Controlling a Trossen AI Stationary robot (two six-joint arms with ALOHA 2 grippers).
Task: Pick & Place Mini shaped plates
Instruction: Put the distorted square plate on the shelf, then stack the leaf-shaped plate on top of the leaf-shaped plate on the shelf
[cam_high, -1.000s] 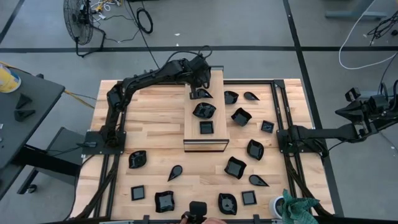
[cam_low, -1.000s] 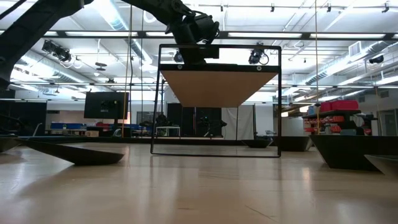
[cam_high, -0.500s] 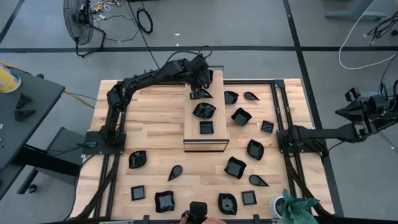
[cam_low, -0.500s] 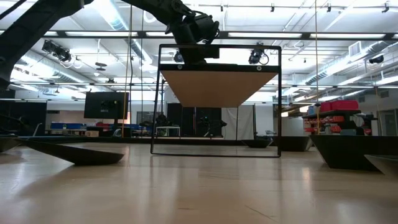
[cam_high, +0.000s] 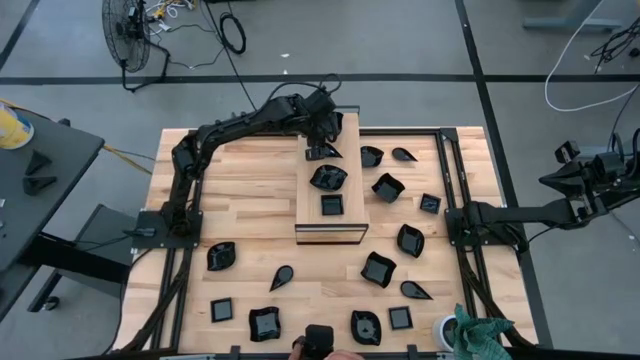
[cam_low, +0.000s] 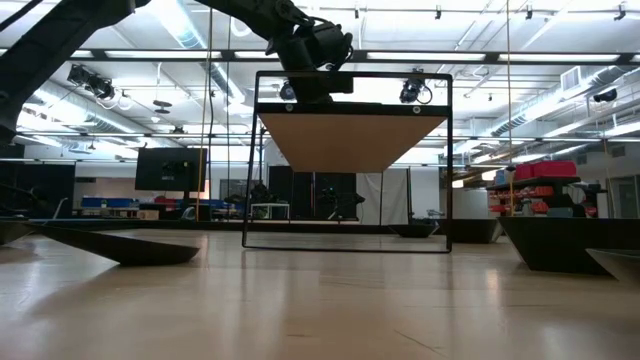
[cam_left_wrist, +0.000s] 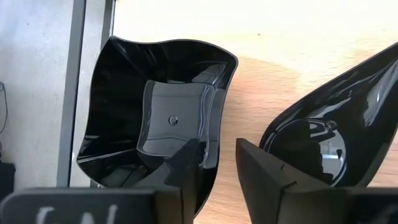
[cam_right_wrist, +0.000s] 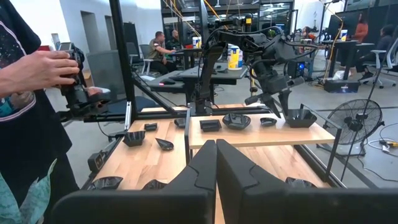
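Fingers of left end effector spread, seemingly straddling wavy plate rim.

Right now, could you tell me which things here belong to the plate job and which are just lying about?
Part of the job:
- small black plates
- wooden board
- left gripper at the board's far end
- wavy plate under it

Lying about:
- floor fan
- green cloth
- right gripper, waiting
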